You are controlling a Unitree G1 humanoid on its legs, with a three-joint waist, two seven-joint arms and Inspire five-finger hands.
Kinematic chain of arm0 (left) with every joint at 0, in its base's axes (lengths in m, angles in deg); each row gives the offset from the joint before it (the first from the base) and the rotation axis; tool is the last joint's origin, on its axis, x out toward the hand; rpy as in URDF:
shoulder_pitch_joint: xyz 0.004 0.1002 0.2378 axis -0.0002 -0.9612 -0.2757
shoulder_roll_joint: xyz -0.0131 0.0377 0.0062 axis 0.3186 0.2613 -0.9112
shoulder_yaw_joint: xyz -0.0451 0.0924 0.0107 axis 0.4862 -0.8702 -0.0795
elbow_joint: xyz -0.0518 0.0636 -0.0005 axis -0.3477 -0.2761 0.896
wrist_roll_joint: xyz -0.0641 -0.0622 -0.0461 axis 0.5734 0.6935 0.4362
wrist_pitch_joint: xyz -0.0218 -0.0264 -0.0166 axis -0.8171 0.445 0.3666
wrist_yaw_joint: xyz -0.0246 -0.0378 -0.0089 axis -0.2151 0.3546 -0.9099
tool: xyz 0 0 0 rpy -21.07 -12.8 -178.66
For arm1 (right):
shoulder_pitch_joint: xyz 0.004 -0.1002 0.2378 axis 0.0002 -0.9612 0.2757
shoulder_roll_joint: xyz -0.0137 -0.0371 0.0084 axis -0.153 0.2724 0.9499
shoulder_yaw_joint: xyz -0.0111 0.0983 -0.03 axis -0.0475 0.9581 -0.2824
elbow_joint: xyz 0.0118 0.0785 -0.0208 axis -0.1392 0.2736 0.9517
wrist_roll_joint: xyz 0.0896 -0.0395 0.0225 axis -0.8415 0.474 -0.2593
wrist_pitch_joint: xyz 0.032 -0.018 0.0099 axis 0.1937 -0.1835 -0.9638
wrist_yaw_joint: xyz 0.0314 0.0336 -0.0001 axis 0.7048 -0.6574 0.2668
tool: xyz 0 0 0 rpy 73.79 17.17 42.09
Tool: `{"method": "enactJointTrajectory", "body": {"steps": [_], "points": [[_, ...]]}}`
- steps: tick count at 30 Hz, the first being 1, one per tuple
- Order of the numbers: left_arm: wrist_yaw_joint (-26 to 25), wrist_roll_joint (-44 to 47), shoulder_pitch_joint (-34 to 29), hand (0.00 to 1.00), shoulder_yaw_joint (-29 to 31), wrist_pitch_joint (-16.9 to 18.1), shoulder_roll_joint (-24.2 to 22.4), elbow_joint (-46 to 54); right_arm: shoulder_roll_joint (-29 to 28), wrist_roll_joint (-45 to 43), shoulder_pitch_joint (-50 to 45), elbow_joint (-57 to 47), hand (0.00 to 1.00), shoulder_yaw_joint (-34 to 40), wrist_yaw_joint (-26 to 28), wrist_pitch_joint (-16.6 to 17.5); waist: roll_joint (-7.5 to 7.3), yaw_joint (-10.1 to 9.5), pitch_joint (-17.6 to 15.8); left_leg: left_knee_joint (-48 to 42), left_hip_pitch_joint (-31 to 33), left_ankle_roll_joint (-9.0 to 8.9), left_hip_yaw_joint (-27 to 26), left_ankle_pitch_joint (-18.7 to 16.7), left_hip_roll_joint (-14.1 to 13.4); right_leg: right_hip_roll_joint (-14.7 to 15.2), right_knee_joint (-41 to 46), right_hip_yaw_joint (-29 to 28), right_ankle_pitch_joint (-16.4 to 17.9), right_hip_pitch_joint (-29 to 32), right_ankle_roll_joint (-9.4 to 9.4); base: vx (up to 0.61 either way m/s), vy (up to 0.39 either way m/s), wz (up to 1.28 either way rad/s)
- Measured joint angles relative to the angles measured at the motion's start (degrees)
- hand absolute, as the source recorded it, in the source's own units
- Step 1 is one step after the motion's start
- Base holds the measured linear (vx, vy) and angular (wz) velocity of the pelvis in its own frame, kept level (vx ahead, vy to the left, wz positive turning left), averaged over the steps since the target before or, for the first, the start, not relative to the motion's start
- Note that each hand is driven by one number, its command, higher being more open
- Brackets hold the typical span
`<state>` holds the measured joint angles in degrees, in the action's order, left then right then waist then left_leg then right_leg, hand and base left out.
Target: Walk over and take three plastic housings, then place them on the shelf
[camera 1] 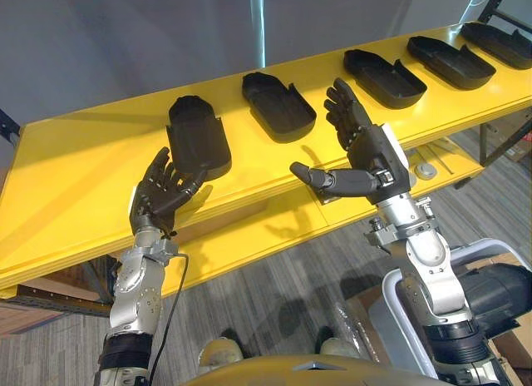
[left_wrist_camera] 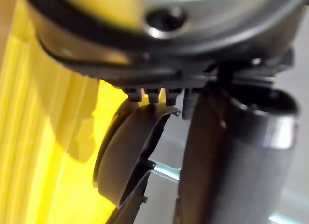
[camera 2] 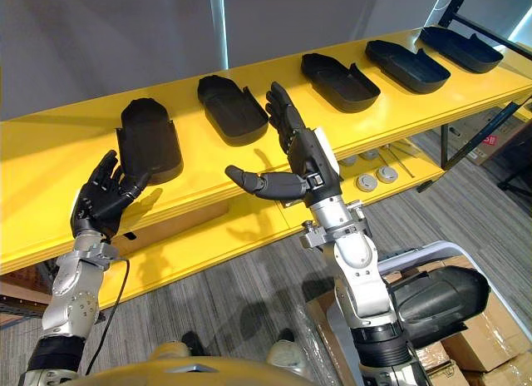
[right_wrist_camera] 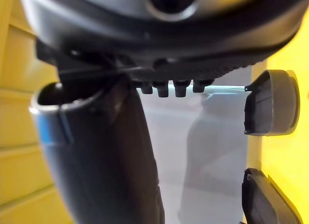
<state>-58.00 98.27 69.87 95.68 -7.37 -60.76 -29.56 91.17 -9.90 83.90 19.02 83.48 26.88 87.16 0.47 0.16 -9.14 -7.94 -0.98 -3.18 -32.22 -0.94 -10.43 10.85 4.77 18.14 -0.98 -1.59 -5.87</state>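
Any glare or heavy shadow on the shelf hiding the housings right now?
Left eye view: no; yellow shelf evenly lit, five black housings stand out. Right eye view: a bright light strip on the wall, clear of them. Left wrist view: nearest housing dark against lit yellow.

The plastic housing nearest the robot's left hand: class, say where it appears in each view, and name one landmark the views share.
Left eye view: housing at the row's left end, just beyond the left hand.
Right eye view: same spot, left of centre.
Left wrist view: close up, just past the hand.
Right wrist view: two housings show; cannot tell whether either is it.
Shared landmark: the yellow shelf.
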Motion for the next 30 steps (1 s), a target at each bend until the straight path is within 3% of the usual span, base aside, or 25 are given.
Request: {"method": "enactJointTrajectory", "body": {"steps": [7,12,16,20,24,30], "points": [[-13.1,-8.8,-0.1,1.0,3.4,0.6,-2.3,1.2,-0.1,-4.9,-0.1,0.0,1.0,-5.8,9.1,-6.3,-0.1,-0.07,-0.2,-0.3,0.7,0.0,1.9,0.0,0.0,0.0,-0.3,1.7,0.0,-0.7,0.02,-0.01,0.002,0.12],[-20.5,-11.5,-4.3,1.0,5.6,2.5,-7.0,17.4,-3.0,-4.5,-0.8,0.0,1.0,-11.9,9.7,-8.0,-0.16,-2.83,-2.6,-2.3,3.4,0.24,5.6,-0.2,-0.1,0.0,-0.4,5.2,0.3,-1.5,0.25,-0.02,-0.005,0.34],[-21.1,-11.5,-9.9,1.0,5.6,3.7,-9.1,26.4,-4.6,-3.1,-0.9,0.0,1.0,-14.7,9.5,-9.6,-0.21,-4.75,-3.2,-3.4,4.7,0.36,7.6,-0.4,0.0,0.1,-0.1,7.0,0.8,-1.6,0.3,0.0,-0.005,0.26],[-20.4,-11.5,-13.5,1.0,5.3,3.7,-10.7,29.4,-4.8,-2.2,-1.4,1.7,1.0,-17.1,9.2,-10.1,-0.18,-5.38,-3.6,-4.0,5.8,0.47,9.7,-0.4,0.2,0.1,0.2,9.0,1.4,-2.2,0.36,0.01,-0.01,0.25],[-18.5,-11.4,-15.9,1.0,4.0,3.7,-11.9,31.4,-5.2,1.7,-1.6,3.3,1.0,-17.3,6.1,-10.0,0.2,-6.47,-4.9,-3.8,6.5,0.64,10.8,0.1,0.5,0.2,0.3,10.1,1.6,-2.4,0.55,0.0,-0.002,0.14],[-16.5,-11.4,-18.6,1.0,3.4,3.7,-12.5,33.9,-6.6,5.6,-0.8,4.6,1.0,-17.3,1.1,-9.9,0.4,-6.58,-5.5,-3.6,6.6,0.86,11.7,0.2,1.1,1.2,2.2,11.0,2.7,-2.3,0.19,0.0,0.002,0.1]]}}
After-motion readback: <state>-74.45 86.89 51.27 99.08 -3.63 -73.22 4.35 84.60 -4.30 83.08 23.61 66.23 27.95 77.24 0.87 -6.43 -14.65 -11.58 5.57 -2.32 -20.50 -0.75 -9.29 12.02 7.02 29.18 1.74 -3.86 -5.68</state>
